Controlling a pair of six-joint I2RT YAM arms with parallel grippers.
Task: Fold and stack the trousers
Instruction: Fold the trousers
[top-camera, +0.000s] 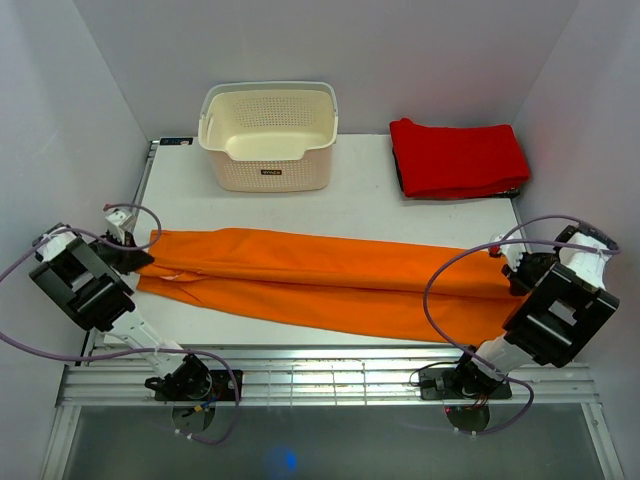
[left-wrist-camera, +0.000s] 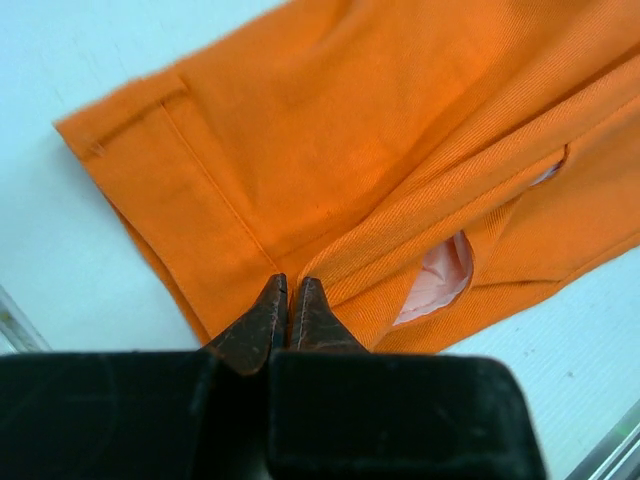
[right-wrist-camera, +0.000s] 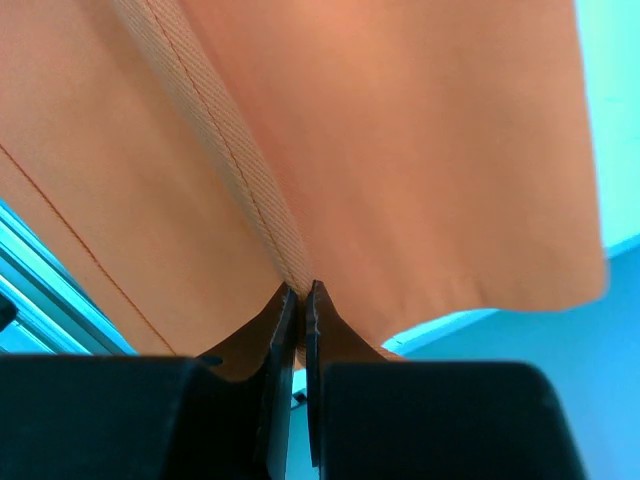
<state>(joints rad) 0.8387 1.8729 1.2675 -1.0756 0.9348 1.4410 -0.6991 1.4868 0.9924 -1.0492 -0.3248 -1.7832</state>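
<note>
Holds the trousers (top-camera: 320, 285) stretched left to right across the near half of the table (top-camera: 360, 205), legs doubled lengthwise. Clamps the waist end in the left gripper (left-wrist-camera: 289, 298) and the cuff end in the right gripper (right-wrist-camera: 300, 298), both pinched closed on cloth, likely for folding lengthwise. Leaves bare room on the far side, short of the basket (top-camera: 268, 135) and red folded cloth (top-camera: 458, 158).
</note>
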